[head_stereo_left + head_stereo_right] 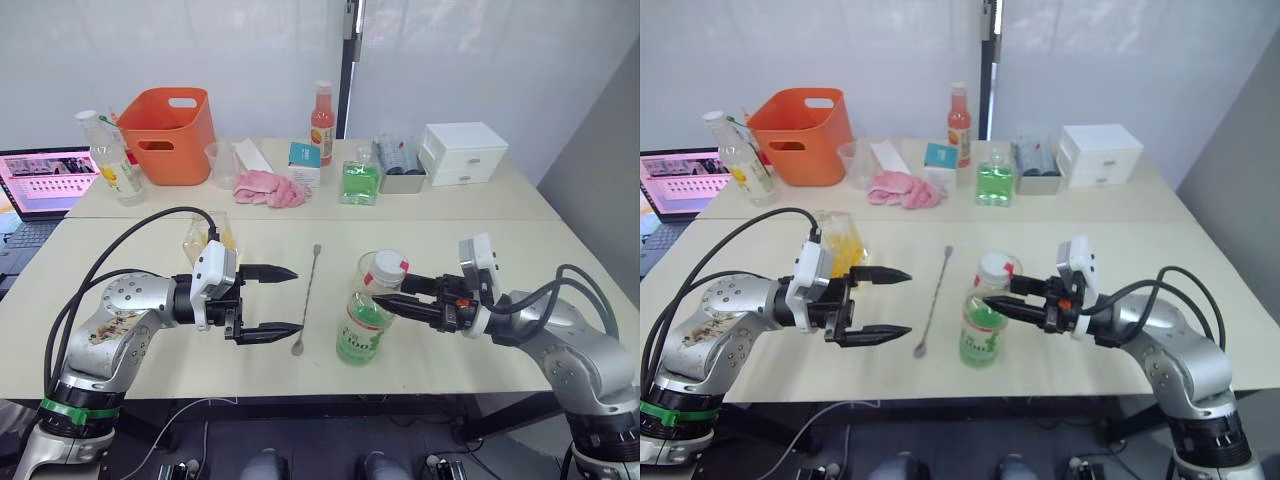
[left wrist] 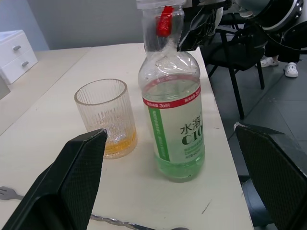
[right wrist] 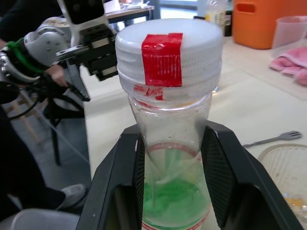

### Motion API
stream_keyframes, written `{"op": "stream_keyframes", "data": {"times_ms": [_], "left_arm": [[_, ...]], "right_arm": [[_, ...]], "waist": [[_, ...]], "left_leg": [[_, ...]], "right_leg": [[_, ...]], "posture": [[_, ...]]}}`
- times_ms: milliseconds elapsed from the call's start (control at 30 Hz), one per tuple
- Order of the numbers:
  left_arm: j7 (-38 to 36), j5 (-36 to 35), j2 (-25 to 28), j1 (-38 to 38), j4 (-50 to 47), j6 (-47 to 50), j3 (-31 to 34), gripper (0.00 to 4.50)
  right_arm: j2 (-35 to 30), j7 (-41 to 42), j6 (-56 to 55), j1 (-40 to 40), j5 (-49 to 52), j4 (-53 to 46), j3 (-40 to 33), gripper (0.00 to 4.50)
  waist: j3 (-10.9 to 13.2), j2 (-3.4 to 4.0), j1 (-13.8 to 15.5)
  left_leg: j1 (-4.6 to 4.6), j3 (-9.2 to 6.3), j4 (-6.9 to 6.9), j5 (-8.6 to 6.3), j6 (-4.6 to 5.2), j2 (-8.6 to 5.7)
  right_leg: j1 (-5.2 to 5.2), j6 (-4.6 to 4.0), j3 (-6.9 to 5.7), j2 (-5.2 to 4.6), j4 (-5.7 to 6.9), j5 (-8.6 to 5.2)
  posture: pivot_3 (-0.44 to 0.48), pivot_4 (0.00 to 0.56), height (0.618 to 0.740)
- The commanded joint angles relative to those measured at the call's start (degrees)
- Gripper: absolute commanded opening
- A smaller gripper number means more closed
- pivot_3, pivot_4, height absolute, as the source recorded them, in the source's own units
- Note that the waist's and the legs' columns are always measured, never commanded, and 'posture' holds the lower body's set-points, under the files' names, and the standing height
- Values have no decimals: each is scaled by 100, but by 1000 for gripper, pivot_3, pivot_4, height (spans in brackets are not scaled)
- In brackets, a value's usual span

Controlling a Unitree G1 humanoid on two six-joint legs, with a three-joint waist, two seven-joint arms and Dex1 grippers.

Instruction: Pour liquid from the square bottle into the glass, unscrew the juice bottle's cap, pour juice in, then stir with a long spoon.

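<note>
I have the right gripper [image 1: 385, 301] clamped on the juice bottle [image 1: 366, 318], its two black fingers [image 3: 120, 187] pressing the clear shoulder on either side, just under the juice bottle's cap [image 3: 169, 56]. The cap sits screwed on, white with a strip of red tape down its side. The bottle stands upright on the table [image 1: 480, 250], pale green liquid filling its lower part.

Across from the bottle, my left gripper [image 1: 285, 300] hangs above the table with its fingers spread wide and nothing between them, aimed at the bottle but well apart from it. The long spoon [image 1: 306, 300] lies flat between that gripper and the bottle, bowl end nearest me.

The glass [image 2: 105, 117] stands just beside the bottle on its far side, with a shallow layer of yellow liquid at the bottom. The square bottle [image 1: 843, 243] sits on the table just behind my left gripper.
</note>
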Motion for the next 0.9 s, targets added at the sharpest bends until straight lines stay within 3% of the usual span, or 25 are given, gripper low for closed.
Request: {"op": "stream_keyframes", "data": {"times_ms": [33, 367, 900], "left_arm": [[25, -97, 59, -49, -176, -3, 127, 4500], [76, -137, 59, -46, -178, 12, 134, 4500], [-128, -88, 8, -133, 83, -129, 37, 4500]], "right_arm": [[128, -758, 68, 285, 57, -863, -262, 1196], [422, -2370, 350, 963, -92, -2123, -230, 1196], [168, -1656, -114, 1244, -640, -1585, 395, 1196]], "waist": [[0, 0, -4], [0, 0, -12], [0, 0, -16]], "left_leg": [[-1, 0, 0, 0, 0, 0], [0, 0, 1, 0, -1, 0], [6, 0, 0, 0, -1, 1]], "right_leg": [[-1, 0, 0, 0, 0, 0], [-1, -1, 1, 0, 3, -1], [4, -1, 1, 3, 1, -1]], "posture": [[0, 150, 715], [0, 150, 715], [0, 150, 715]]}}
